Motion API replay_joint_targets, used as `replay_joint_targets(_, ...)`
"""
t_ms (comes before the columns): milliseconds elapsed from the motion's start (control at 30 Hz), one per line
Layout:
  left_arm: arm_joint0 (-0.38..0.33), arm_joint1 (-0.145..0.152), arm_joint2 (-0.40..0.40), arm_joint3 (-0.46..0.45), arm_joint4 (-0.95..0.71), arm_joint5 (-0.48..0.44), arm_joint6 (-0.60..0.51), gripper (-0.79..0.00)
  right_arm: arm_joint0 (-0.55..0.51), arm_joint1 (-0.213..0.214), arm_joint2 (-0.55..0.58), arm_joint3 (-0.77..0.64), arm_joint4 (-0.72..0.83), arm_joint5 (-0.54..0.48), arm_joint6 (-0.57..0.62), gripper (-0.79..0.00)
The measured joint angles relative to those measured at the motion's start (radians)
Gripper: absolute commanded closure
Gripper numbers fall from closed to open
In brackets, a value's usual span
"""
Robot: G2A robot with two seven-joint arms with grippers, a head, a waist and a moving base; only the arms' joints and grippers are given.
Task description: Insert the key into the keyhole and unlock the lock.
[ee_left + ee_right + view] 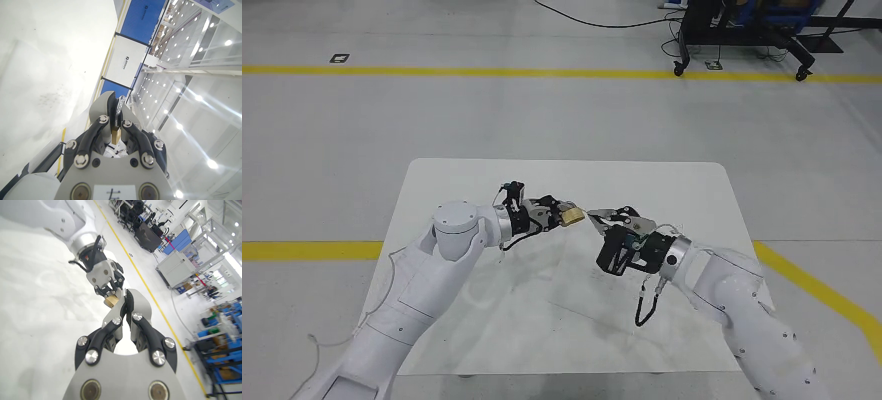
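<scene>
- Top view: both arms are up over the white table [542, 320], tips nearly meeting mid-air. The left gripper [554, 212] has the brass lock [570, 214] poking out toward the other arm. The right gripper [600, 216] sits just beside the lock, nose pointed at it. Can't pick out the key from up here, too small.
- Left wrist view: the left gripper [118, 106] is clamped on the lock [115, 136]. A silver bit, looks like the shackle [120, 103], is pinched between the pads, and the brass body shows through the gap between the fingers.
- Right wrist view: the right gripper [126, 292] has its ribbed pads pressed together. If the key's in there I honestly can't make it out. Its tip is right up against the lock [111, 301], which hangs off the left gripper [114, 291] clear of the table.
- My read: this is the line-up-and-insert step, no sign of the lock being open yet. I can't see the keyhole, so whether the key is in is anyone's guess. Next move calls for fine alignment with the keyhole, a straight push in, then a wrist twist while the left gripper holds firm. With the grip only on the shackle, I'd guess the body could swivel.
</scene>
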Motion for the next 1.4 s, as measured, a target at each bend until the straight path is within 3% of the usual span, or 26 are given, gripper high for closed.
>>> replay_joint_targets(233,0.003,-0.008,-0.007,0.005,-0.055,0.055,0.037,0.0,-0.035,0.022,-0.074,-0.143,-0.475,0.002,0.017,0.0)
replay_joint_targets(467,-0.001,-0.012,-0.018,0.012,-0.096,0.098,0.054,0.0,-0.027,0.043,-0.179,-0.172,-0.798,-0.099,-0.067,0.0)
replay_joint_targets(1400,0.0,-0.012,-0.001,0.004,-0.041,0.125,0.014,0.0,0.059,0.019,-0.264,-0.094,-0.809,-0.216,0.028,0.0)
